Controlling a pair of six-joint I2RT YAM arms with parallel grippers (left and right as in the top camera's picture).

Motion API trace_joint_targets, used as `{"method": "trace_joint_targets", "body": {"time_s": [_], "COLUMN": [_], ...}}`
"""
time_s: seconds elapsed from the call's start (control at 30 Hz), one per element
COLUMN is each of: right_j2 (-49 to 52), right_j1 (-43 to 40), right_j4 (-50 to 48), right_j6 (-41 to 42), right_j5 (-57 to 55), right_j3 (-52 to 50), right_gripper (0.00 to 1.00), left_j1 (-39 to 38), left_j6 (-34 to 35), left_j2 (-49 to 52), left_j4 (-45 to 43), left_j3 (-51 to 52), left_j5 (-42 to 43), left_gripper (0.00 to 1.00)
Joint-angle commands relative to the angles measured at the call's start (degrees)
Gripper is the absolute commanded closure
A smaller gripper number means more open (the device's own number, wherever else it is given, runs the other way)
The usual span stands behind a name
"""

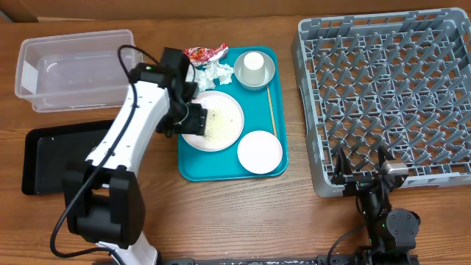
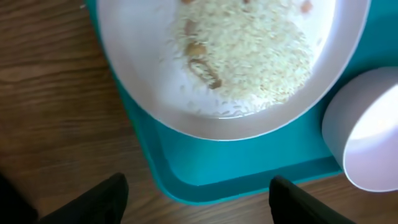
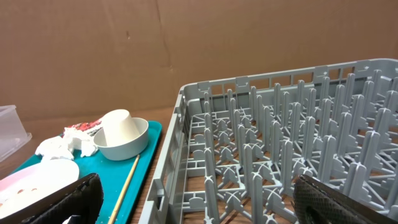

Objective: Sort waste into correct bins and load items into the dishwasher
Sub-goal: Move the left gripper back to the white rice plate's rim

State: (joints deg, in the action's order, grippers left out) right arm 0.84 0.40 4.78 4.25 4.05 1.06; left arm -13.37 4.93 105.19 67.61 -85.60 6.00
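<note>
1. Wooden table [image 1: 294, 221] carries a teal tray [image 1: 221, 168]; the large white plate [image 1: 224, 110], strewn with rice crumbs [image 2: 255, 56], sits on it.
2. Left gripper [image 2: 196, 205] hangs at the plate's left rim, jaws spread and holding nothing. The rim lies just ahead of its fingertips, seemingly untouched.
3. Right gripper [image 1: 360, 168] stands wide open and empty by the dish rack [image 1: 383, 88], well apart from the plate, so the left arm is nearer.

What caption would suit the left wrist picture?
Open left pincer above the edge of the teal tray, near a white plate strewn with rice crumbs.
</note>
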Motion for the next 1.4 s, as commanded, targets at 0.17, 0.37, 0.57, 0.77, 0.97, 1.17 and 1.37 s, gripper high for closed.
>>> {"method": "trace_joint_targets", "body": {"time_s": [0.17,0.37,0.57,0.77,0.97,1.17,1.37], "right_j2": [-0.68,-0.68,-0.68,-0.68,-0.68,-0.68,-0.68], "right_j1": [-0.15,-0.15,-0.15,-0.15,-0.15,-0.15,-0.15], "right_j4": [-0.2,-0.2,-0.2,-0.2,-0.2,-0.2,-0.2], "right_j6": [-0.17,-0.17,-0.17,-0.17,-0.17,-0.17,-0.17], "right_j5": [-0.59,-0.59,-0.57,-0.57,-0.57,-0.59,-0.59], "right_j3": [-0.61,-0.61,-0.61,-0.61,-0.59,-0.61,-0.61], "right_gripper": [0.0,0.0,0.0,0.0,0.0,0.0,0.0], "left_j1": [-6.29,-6.54,-6.56,-6.62,-6.95,-9.81,-14.53], "left_j6": [-6.91,-8.02,-10.43,-13.27,-15.41,-18.62,-19.54], "left_j2": [-0.46,-0.46,-0.46,-0.46,-0.46,-0.46,-0.46], "left_j4": [-9.16,-14.67,-16.31,-17.31,-16.96,-17.35,-17.44], "left_j3": [7.58,12.7,13.64,13.66,13.77,14.27,14.27], "left_j5": [-3.54,-0.07,2.32,3.65,2.19,-3.04,-10.95], "left_gripper": [0.28,0.24,0.27,0.1,0.07,0.1,0.11]}}
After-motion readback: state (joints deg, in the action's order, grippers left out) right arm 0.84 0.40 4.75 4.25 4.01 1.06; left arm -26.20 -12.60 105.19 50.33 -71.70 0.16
